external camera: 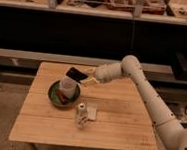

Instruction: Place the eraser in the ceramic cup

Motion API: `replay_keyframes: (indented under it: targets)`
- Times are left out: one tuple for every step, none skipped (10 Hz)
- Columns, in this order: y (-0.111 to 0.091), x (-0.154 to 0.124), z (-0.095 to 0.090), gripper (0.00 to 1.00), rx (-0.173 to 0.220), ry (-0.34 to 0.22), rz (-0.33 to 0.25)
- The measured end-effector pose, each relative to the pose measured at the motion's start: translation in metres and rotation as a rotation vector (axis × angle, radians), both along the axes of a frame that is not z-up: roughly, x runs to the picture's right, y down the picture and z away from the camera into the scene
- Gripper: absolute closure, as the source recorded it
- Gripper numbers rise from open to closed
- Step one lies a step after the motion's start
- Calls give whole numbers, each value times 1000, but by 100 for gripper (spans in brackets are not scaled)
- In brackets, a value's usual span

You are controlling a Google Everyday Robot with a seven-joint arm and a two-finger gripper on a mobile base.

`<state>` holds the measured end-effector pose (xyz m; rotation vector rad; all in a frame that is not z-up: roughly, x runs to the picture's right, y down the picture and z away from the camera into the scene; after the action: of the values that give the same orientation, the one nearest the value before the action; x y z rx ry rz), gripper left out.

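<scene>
The gripper (86, 79) was clamped on the eraser (76, 74) — held tilted in the air just above the cup (68, 86), which stood on the green plate (55, 96) beside a brown stick (60, 94).

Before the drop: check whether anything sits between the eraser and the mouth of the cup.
Nothing visible does. The gripper holds the eraser in the air just above the cup, which stands on the green plate. The brown stick lies on the plate beside the cup. The small white bottle stands nearer the table's front.
</scene>
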<state>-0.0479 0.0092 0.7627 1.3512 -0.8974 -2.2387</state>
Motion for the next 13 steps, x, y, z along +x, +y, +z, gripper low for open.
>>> replay_keyframes:
  targets:
    - [3, -9, 0, 100, -7, -12, -28]
    - [7, -19, 1, 99, -16, -22, -57]
    - [10, -26, 2, 93, -25, -32, -80]
    - [13, -35, 3, 82, -39, -42, -101]
    - [14, -41, 5, 74, -48, -47, -112]
    - [14, -47, 9, 61, -59, -50, -123]
    - [13, -50, 12, 53, -63, -51, -126]
    - [12, -55, 17, 43, -59, -54, -131]
    - [9, -57, 24, 32, -46, -54, -132]
    - [7, -56, 33, 24, -37, -47, -127]
    - [5, -55, 40, 20, -33, -39, -121]
    - [4, -51, 48, 20, -29, -31, -117]
    - [3, -49, 52, 20, -24, -25, -117]
